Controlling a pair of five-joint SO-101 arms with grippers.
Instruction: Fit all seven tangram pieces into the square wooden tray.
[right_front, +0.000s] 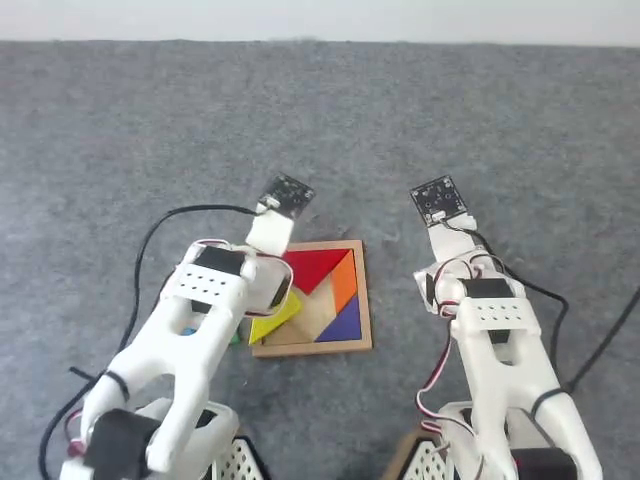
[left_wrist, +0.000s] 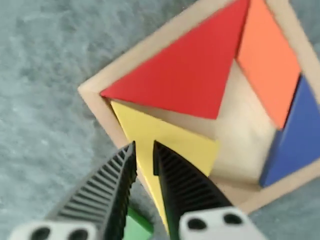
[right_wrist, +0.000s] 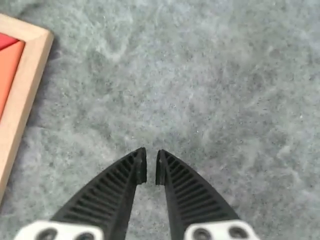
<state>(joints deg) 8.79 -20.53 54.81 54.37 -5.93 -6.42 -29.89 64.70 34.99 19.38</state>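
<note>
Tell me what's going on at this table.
The left arm's gripper, almost shut, sits at the yellow triangle piece, which lies across the rim of the square wooden tray rather than seated inside it. A red triangle, an orange piece and a blue piece are already in the tray. A green piece lies outside by the rim. The right gripper hangs shut and empty over the grey mat beside the tray.
</note>
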